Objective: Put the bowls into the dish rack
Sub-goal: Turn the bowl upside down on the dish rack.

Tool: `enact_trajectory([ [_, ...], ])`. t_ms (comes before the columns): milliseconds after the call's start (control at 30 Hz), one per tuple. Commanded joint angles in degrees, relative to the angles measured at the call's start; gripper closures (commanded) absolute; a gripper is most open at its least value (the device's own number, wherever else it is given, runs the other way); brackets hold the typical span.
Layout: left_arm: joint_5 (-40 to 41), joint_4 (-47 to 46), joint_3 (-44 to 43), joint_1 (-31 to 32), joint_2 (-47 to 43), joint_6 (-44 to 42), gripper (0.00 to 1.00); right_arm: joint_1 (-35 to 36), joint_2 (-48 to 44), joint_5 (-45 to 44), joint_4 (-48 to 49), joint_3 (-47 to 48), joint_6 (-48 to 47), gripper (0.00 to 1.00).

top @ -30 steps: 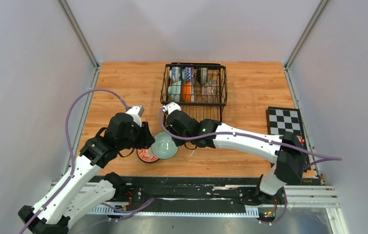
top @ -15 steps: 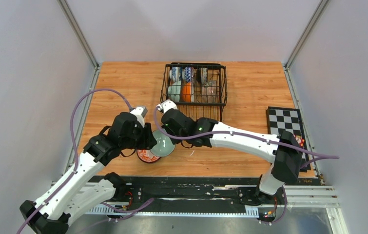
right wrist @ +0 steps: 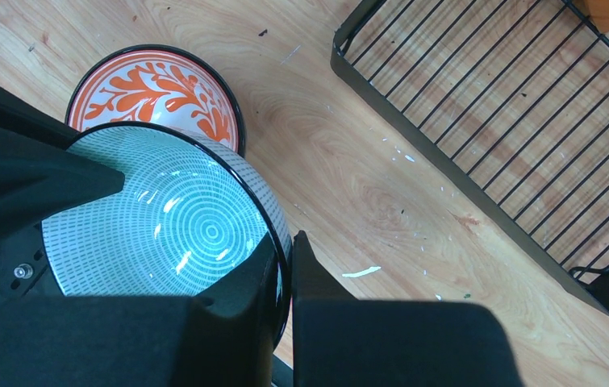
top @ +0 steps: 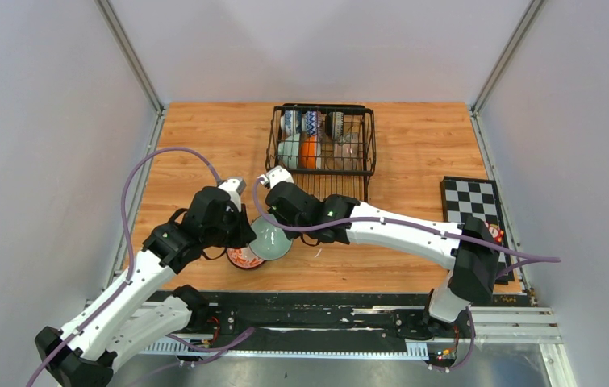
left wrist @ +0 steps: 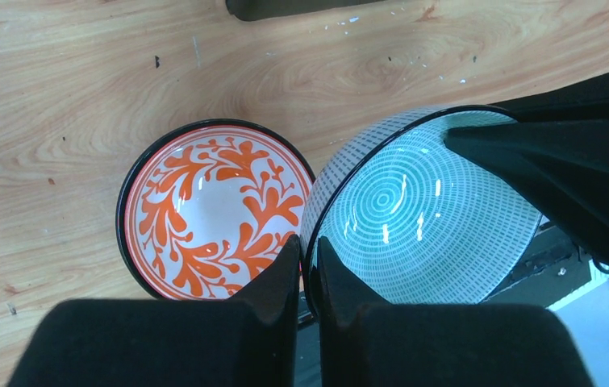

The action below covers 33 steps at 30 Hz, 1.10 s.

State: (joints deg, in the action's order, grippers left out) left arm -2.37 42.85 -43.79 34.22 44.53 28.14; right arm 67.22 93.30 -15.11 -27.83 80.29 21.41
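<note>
- We see the green bowl (top: 271, 239) held tilted near the front of the table (top: 204, 137), in front of the dish rack (top: 325, 106) and apart from it; its mouth faces up towards the overhead camera, with the ringed inside showing; being round, it shows us no long axis
- In the left wrist view its lined outer wall shows on the side nearest the orange-patterned bowl (left wrist: 212, 210); that bowl sits upright on the wood, and the green one overlaps its edge in the right wrist view
- The left gripper (left wrist: 307, 258) has its jaws drawn narrow on the green bowl's black rim, one finger inside and one outside
- The right gripper (right wrist: 286, 258) pinches the same rim from the opposite side, jaws just as narrow; so we find both tools holding this one bowl
- The left arm rises from its base at the near left and bends at the elbow, with the wrist angled in towards the bowl
- The right arm stretches low and long from the near right across the front of the table; its wrist lies just off the rack's near left corner
- Other bowls (top: 309, 151) stand on edge in the far part of the rack; its near wire floor (right wrist: 510, 113) is bare
</note>
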Motion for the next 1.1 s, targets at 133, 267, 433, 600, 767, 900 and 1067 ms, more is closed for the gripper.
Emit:
enact_trajectory([
  [133,-0.4,-3.4,1.9,0.3,0.1,0.7,1.0,1.3,-1.4,-0.7,1.1,2.4,0.1,0.97],
  [267,-0.2,-4.2,2.0,0.3,-0.1,1.1,1.0,1.4,-2.2,-0.8,1.1,1.9,0.1,0.97],
  [433,0.1,-4.9,1.8,0.3,-0.4,1.6,1.0,1.4,-3.1,-1.0,1.1,1.0,0.1,0.87],
  [600,0.1,-6.2,2.1,0.3,-1.5,2.3,1.0,1.3,-6.9,-0.6,2.2,-1.9,1.1,0.66],
  [767,-0.9,-8.7,2.8,0.3,-2.7,3.1,1.0,1.2,-12.9,-0.6,4.2,-6.7,1.8,0.52],
  [900,-2.1,-11.2,3.5,0.3,-4.1,4.0,1.0,0.7,-18.1,0.4,6.7,-11.5,2.9,0.37],
  [1067,-3.8,-15.2,4.8,0.3,-5.5,5.8,1.0,-0.2,-26.1,5.3,13.4,-19.8,4.4,0.21],
])
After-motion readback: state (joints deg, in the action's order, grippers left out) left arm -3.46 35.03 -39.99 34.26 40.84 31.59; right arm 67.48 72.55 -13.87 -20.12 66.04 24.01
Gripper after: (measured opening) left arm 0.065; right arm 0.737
